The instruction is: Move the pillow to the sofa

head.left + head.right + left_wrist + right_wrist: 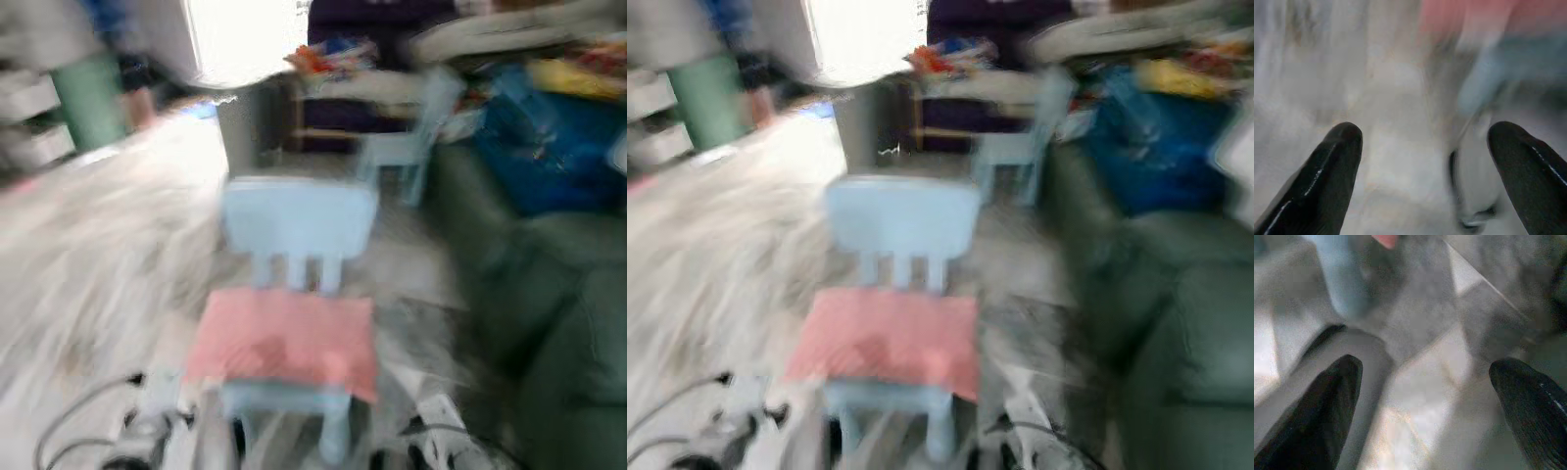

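Note:
A pink pillow [284, 338] lies flat on the seat of a small light-blue chair [299, 220] straight ahead of me; the picture is blurred. A dark green sofa [549, 313] stands to the right of the chair. My left gripper [1422, 161] hangs low and open over the pale floor, with the pillow's pink edge [1469, 14] and a chair leg beyond its fingers. My right gripper [1425, 396] is also open above the floor, near a blue chair leg [1339, 279]. Nothing is between either pair of fingers.
A second light-blue chair [407, 147] stands further back by a cluttered table. Blue bags [558, 147] are piled on the sofa's far end. A person [118, 59] stands at the back left. Pale floor spreads out to the left.

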You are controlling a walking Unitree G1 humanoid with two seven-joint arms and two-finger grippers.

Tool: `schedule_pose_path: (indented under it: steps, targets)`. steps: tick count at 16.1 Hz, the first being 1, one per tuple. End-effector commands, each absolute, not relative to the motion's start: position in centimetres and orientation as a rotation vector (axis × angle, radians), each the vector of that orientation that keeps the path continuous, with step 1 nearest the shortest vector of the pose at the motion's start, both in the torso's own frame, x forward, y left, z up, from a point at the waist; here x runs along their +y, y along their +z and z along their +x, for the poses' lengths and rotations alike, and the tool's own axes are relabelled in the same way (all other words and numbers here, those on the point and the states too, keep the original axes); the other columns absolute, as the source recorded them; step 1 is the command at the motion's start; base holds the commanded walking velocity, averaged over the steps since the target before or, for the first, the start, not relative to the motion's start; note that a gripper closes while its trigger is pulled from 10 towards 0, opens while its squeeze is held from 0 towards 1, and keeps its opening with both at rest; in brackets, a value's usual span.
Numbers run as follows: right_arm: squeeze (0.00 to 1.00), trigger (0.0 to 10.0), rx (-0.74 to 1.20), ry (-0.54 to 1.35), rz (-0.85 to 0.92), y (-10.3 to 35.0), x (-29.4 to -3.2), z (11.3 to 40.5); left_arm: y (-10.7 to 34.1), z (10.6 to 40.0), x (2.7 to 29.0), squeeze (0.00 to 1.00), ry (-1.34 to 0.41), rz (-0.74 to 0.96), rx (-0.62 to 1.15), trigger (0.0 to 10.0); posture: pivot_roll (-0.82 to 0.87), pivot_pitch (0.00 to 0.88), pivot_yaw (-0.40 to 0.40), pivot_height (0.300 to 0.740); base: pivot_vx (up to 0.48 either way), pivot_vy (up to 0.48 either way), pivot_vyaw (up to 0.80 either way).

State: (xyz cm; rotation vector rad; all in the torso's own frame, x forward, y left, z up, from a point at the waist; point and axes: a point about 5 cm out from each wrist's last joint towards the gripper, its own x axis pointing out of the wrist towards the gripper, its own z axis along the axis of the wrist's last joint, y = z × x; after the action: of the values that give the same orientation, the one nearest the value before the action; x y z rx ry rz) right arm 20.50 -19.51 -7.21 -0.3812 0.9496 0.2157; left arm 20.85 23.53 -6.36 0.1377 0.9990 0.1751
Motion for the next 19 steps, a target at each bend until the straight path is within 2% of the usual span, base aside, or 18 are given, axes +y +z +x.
schedule_pose_path:
  steps: [1, 12, 16, 19]
  targets:
    - [0.00, 10.0, 0.995, 0.233, -0.371, -7.88, -19.20, 19.38, -6.52, 20.61, 23.49, 0.00, 0.170, 0.147, 1.018, 10.0, -0.03, 0.000, 0.017, 0.525, 0.000, 0.000, 0.00]
    - [0.00, 10.0, 0.995, 0.236, -0.379, -7.90, -19.31, 19.30, -6.60, 20.48, 23.46, 0.00, 0.178, 0.147, 1.024, 10.0, -0.03, 0.000, 0.014, 0.382, 0.000, 0.000, 0.00]
    - [0.00, 10.0, 0.972, 0.221, -0.363, -7.90, -19.32, 19.20, -6.66, 20.23, 23.66, 0.00, 0.248, 0.122, 0.996, 10.0, -0.03, 0.000, 0.011, 0.333, 0.000, 0.000, 0.00]
    - [0.00, 10.0, 0.904, 0.115, -0.241, -7.81, -19.43, 19.06, -6.64, 20.00, 23.86, 0.00, 0.343, 0.051, 0.922, 10.0, -0.02, 0.000, 0.006, 0.333, 0.000, 0.000, 0.00]
